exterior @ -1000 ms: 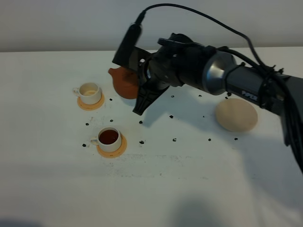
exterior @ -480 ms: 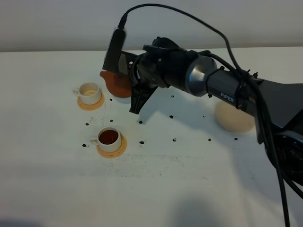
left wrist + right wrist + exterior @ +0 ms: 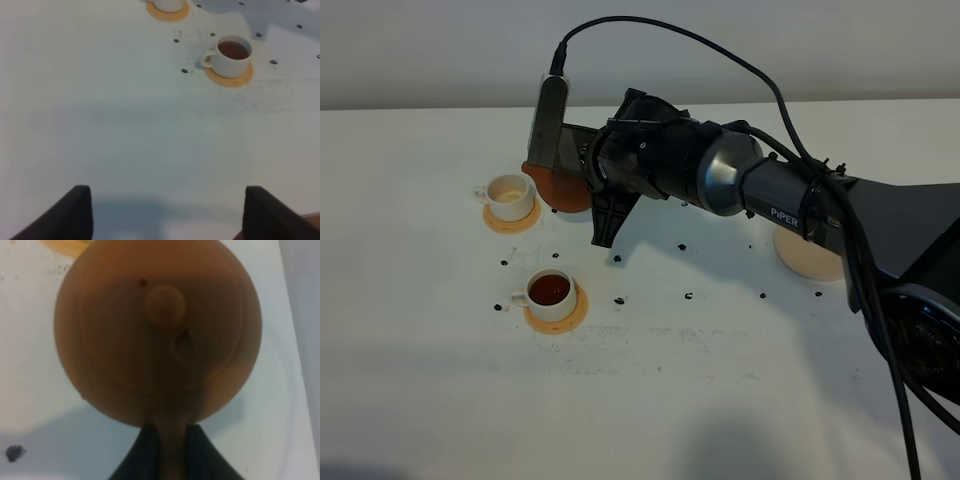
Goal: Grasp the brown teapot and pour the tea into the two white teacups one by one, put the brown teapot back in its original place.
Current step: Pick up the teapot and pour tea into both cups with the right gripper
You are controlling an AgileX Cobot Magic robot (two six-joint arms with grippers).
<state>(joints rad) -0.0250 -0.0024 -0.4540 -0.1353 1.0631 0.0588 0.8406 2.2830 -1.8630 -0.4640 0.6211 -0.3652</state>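
The brown teapot hangs tilted above the table, its spout beside the far white teacup, which looks empty. My right gripper is shut on the teapot's handle, and the teapot fills the right wrist view. The near teacup holds dark tea and also shows in the left wrist view. Each cup stands on an orange-tan coaster. The cream-beige saucer lies bare at the right, partly behind my right arm. My left gripper is open and empty over bare table.
Several small dark specks lie scattered on the white table around the cups. My right arm and its cable stretch across the middle of the table. The table's far edge meets a pale wall.
My right arm has carried the teapot slightly leftward, a little closer to the far cup. The cups and saucer have not moved.
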